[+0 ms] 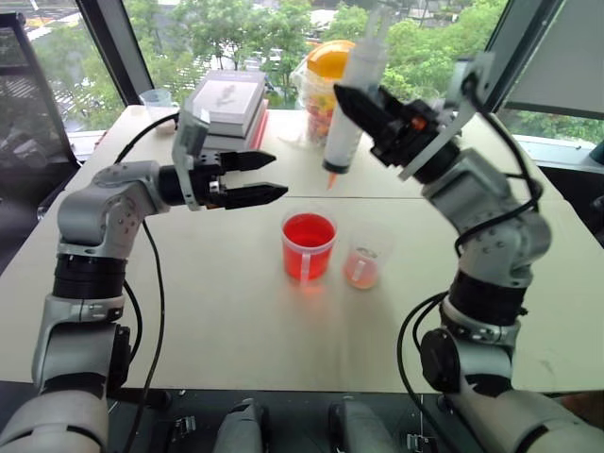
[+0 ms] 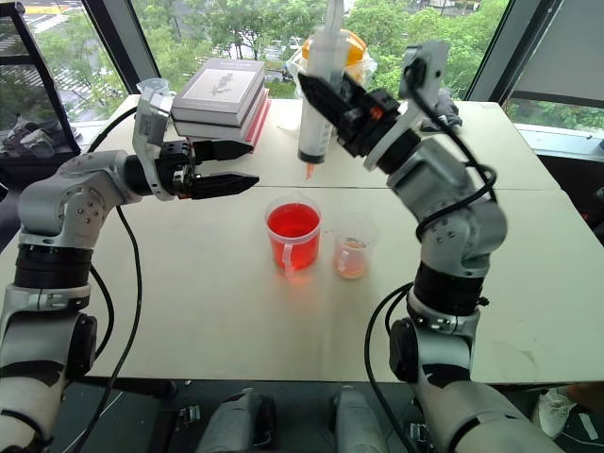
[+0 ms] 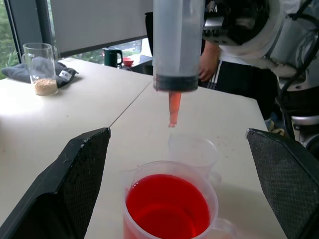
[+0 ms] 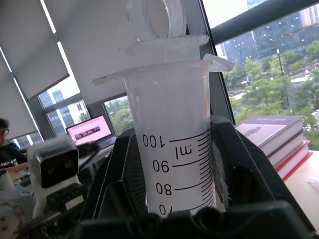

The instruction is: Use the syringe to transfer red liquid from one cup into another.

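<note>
The handled cup [image 1: 309, 243] of red liquid [image 1: 309, 230] stands nearest on the table [image 1: 189, 311], with the smaller pale-pink cup [image 1: 361, 267] just to its right; both are upright and neither is touched. Above and a little beyond them hangs the syringe [image 1: 351, 104], pinched at its barrel by the right end effector [image 1: 363, 109], whose fingers press in on the clear plastic from either side; its long axis runs close to vertical, plunger up and orange tip [image 1: 331, 179] down, and the tip hangs in the air over the table just behind the red cup's far rim, not yet in the liquid. The right arm is therefore the one placed to work; the coming move likely turns on carrying the tip slightly nearer and straight down into the red cup. The left end effector [image 1: 260, 177] hovers level at the left, pointing right toward the syringe, fingers spread wide and holding nothing. Farther off lie stacked books [image 1: 226, 106] and an orange-lidded container of small colourful pieces.
</note>
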